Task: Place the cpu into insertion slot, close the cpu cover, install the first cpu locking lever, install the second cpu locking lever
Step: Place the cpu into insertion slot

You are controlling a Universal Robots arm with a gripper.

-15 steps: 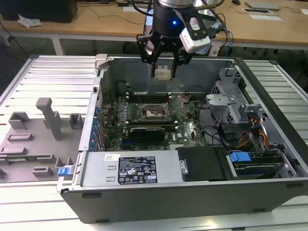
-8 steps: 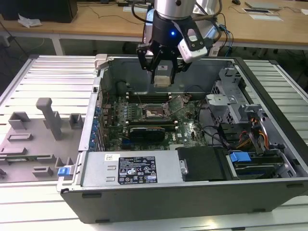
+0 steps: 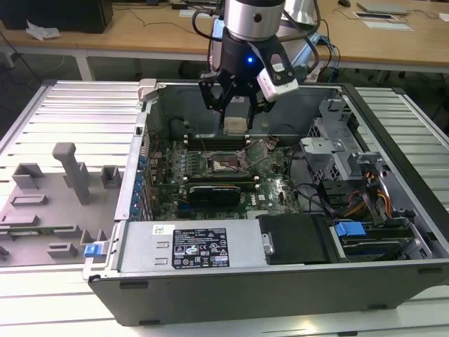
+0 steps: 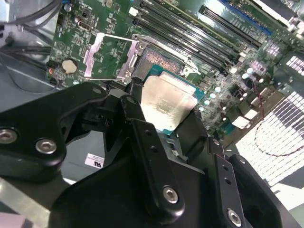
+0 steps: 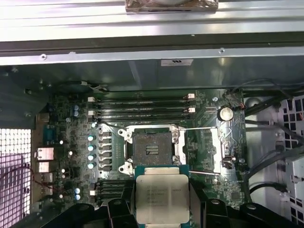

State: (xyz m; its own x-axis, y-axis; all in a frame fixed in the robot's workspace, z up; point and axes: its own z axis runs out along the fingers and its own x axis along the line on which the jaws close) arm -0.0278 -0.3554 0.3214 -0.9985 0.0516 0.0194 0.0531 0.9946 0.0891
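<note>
- While our claw (image 3: 235, 121) grips the cpu (image 5: 161, 199) by its edges, we hold it in the air near the bare insertion slot (image 5: 152, 148), not yet seated.
- We judge it light, rigid and fragile underneath, so its edges are the safest place to hold it.

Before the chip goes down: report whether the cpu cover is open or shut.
Open. The cover is swung back beside the slot, whose contact field is bare. The gripper holds the cpu.
</note>
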